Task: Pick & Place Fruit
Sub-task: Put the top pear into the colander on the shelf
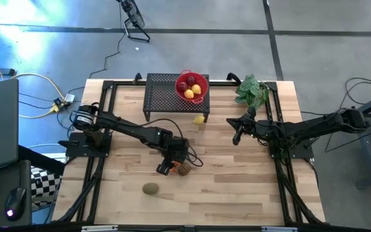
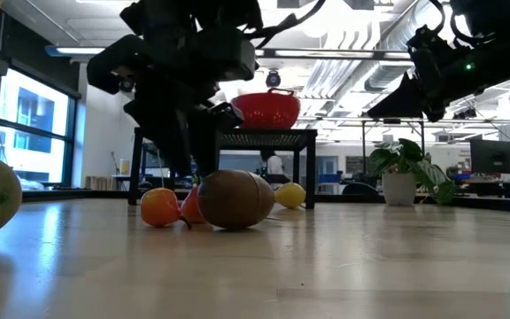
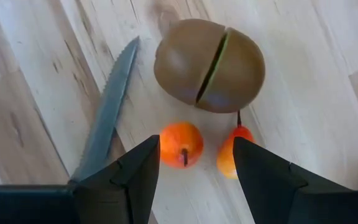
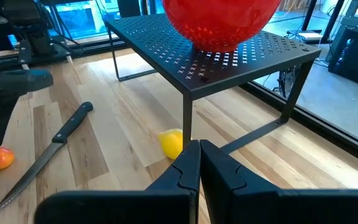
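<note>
My left gripper is open and points steeply down over two tiny orange fruits lying on the table. One sits between the fingertips and the other is half behind a finger. Just beyond them lies a brown kiwi with a green slit. A second kiwi lies nearer the front edge, and a lemon rests by the black stand. A red bowl on the stand holds red and yellow fruit. My right gripper is shut and empty, held above the table at the right.
A serrated knife with a dark handle lies on the wood beside the orange fruits. The black perforated stand is at the far middle. A green leafy bunch sits at the far right. Bare wood lies toward the near edge.
</note>
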`<action>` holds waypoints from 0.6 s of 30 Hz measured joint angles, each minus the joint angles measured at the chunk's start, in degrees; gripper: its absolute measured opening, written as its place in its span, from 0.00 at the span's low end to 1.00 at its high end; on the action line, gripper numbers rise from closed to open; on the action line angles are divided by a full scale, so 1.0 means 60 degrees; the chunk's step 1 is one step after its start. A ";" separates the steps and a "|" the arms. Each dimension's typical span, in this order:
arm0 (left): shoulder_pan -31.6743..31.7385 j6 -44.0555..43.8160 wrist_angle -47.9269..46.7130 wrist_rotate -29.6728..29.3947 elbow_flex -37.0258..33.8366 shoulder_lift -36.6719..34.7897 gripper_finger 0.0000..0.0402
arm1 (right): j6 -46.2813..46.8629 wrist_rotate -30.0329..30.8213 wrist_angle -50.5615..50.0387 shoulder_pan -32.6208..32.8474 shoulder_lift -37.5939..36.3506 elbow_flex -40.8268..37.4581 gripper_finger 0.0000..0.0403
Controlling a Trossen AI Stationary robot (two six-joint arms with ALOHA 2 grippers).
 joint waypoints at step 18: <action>0.0002 0.0031 -0.0011 0.0005 0.0000 0.0000 0.34 | 0.0000 0.0000 0.0006 -0.0002 -0.0004 0.0000 0.01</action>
